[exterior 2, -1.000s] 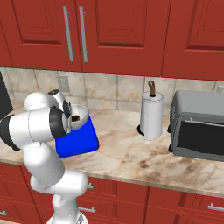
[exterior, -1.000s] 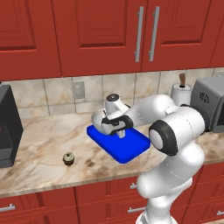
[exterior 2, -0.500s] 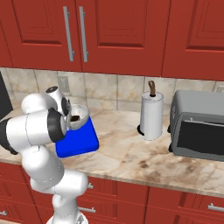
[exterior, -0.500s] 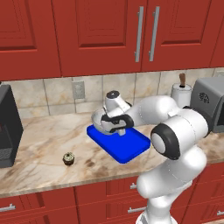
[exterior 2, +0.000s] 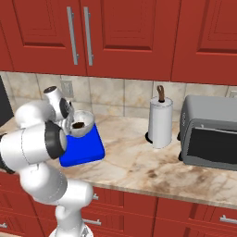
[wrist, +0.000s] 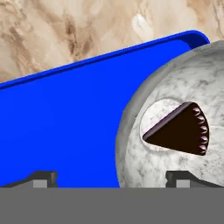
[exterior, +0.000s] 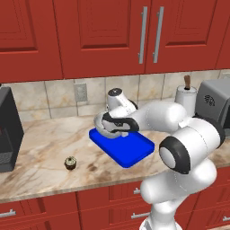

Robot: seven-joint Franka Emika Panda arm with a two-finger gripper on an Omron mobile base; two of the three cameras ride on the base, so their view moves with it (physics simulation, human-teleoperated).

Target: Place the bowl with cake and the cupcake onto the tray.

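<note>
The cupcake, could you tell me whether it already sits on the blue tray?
No, the cupcake stands on the marble counter, well apart from the tray.

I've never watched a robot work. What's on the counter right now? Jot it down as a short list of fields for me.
tray: bright blue tray, flat on the marble counter
bowl with cake: bowl sitting on one end of the tray, dark cake wedge inside
cupcake: cupcake on the counter, off the tray
end effector: end effector open, one finger on each side of the bowl's rim
</note>
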